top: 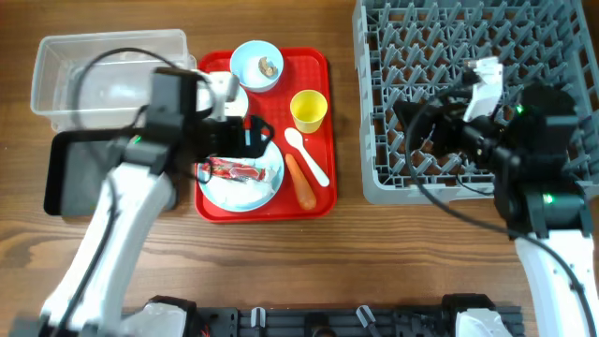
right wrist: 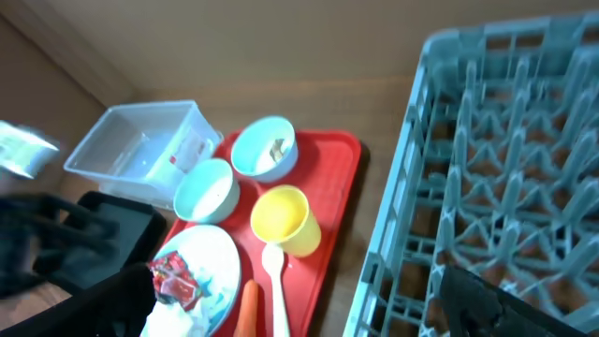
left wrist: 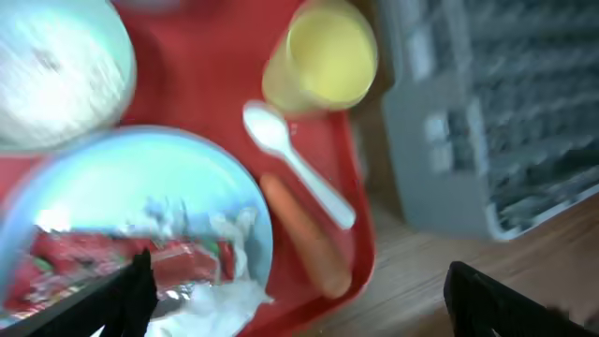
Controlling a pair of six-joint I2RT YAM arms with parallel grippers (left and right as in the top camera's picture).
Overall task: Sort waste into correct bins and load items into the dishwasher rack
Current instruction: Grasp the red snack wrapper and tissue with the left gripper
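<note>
A light blue plate [top: 245, 187] on the red tray holds a red wrapper [top: 234, 169] and white tissue [left wrist: 225, 304]. The carrot [top: 299, 180] and white spoon [top: 307, 154] lie right of the plate, with the yellow cup [top: 309, 109] behind them. A light blue bowl [top: 255, 64] holds brown scraps. A pale green bowl [top: 234, 94] is partly hidden by my left arm. My left gripper [top: 251, 136] hovers open over the plate's far edge; it is also in the left wrist view [left wrist: 299, 309]. My right gripper [top: 426, 131] is open and empty above the grey rack [top: 468, 178].
The clear tub [top: 108, 70] stands at the back left, with the black tray [top: 65, 178] in front of it, partly under my left arm. The red tray [top: 318, 65] sits between the bins and the rack. Bare wood runs along the table's front.
</note>
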